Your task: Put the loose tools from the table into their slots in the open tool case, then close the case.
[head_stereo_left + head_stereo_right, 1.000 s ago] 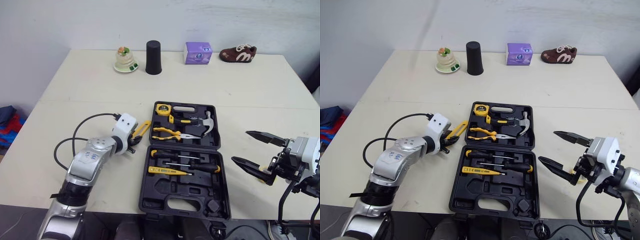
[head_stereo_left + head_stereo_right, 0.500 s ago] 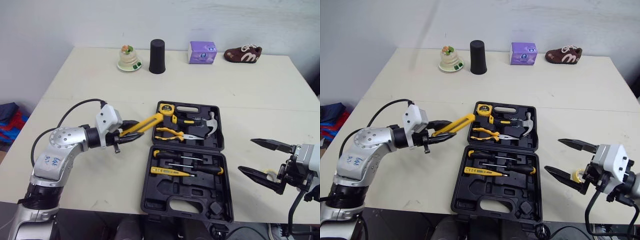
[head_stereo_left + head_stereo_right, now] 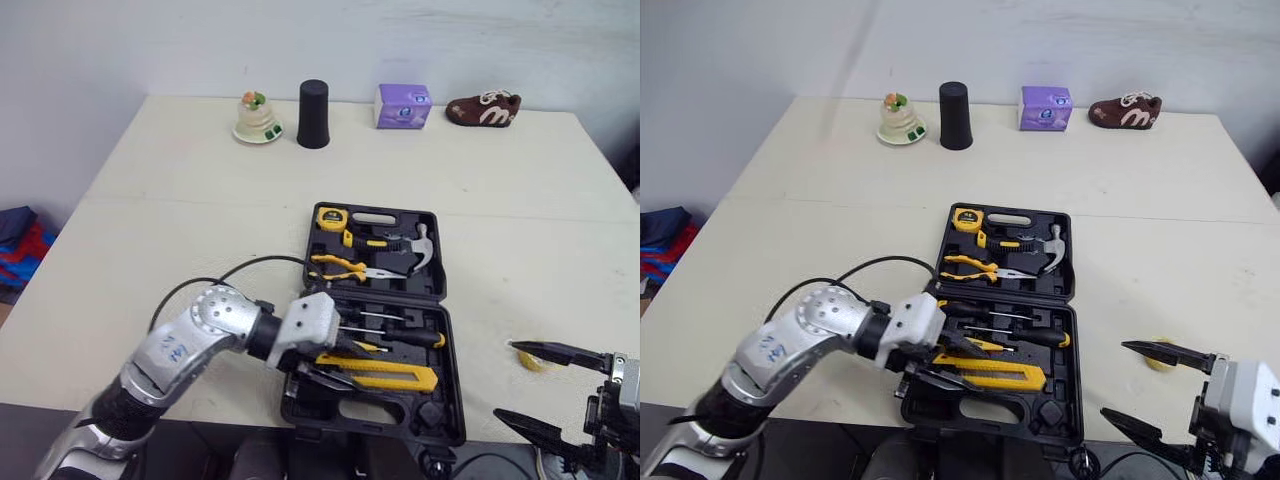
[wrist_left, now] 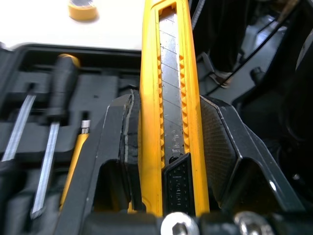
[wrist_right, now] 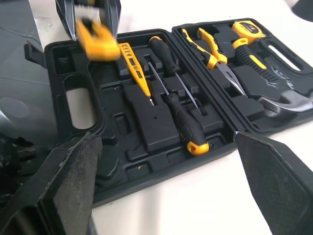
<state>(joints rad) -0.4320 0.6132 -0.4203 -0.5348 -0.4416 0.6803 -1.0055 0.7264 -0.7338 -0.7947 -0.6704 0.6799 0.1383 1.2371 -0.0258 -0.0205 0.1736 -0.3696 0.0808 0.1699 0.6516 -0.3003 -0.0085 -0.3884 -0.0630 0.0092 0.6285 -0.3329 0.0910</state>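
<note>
The left fingers point(image 4: 117, 147) clamp the yellow utility knife point(image 3: 385, 374) between them, its blade end reaching past them over the open tool case point(image 3: 310, 408). The right fingers point(image 3: 560, 353) gape wide, empty.

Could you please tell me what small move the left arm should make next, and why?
Probably lower the left tool a little, then release. It clamps the yellow knife, which hangs across the front half of the open case above empty recesses, apparently not yet seated in a slot.
</note>
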